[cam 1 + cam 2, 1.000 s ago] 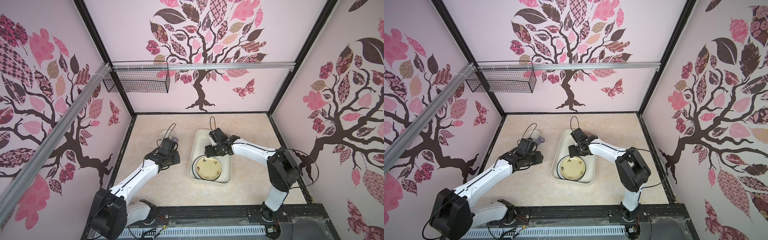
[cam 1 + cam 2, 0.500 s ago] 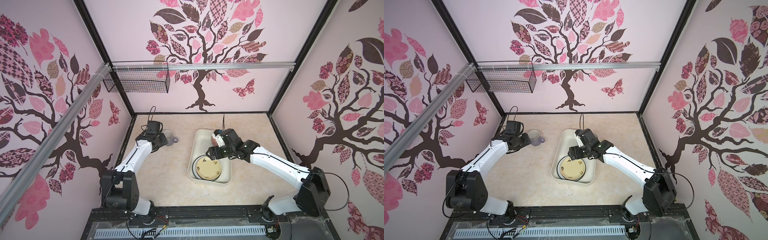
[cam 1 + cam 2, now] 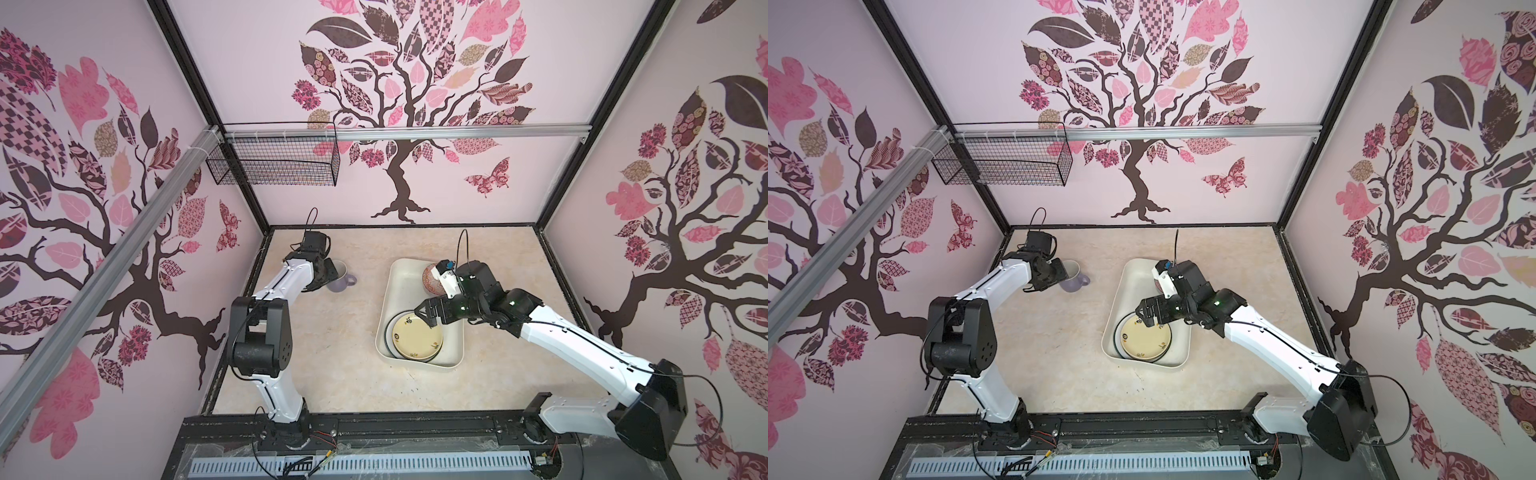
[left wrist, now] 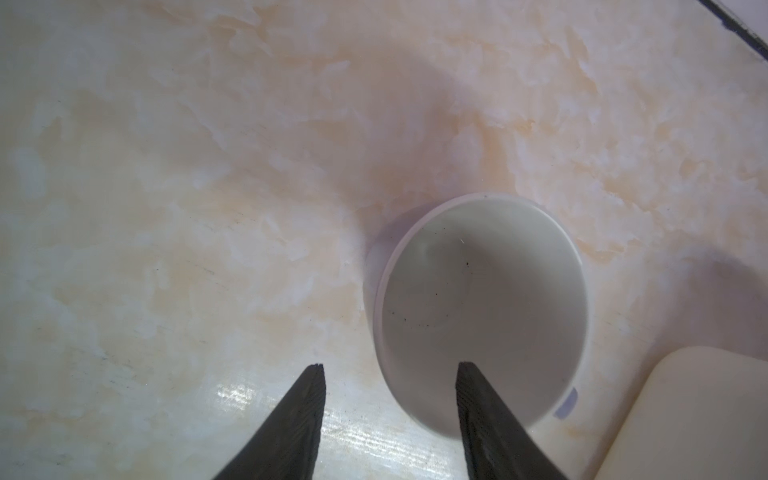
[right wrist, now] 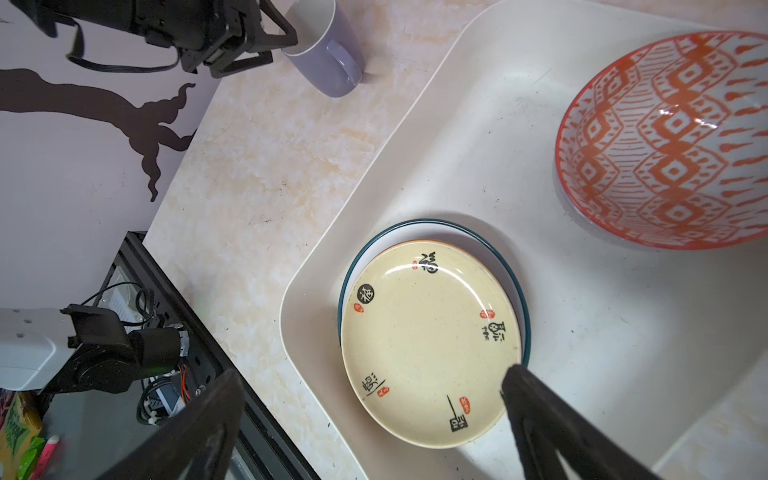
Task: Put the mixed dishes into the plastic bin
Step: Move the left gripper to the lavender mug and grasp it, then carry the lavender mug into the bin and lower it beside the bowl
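the half-open left hand [image 4: 391, 366] straddles the near wall of the upright mug [image 4: 478, 307], well apart from the right hand [image 5: 372, 372], wide and empty over the bin [image 5: 478, 145].

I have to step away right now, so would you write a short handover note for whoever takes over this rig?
Left gripper: open, fingers astride the lavender mug rim, not closed on it.
Right gripper: open, empty, above the plates in the plastic bin.
In the bin: orange-patterned bowl at the far end; cream plate on top of a dark-rimmed plate at the near end.
Done: bowl and plates binned.
Left: grip the mug, standing on the table left of the bin, and carry it in.
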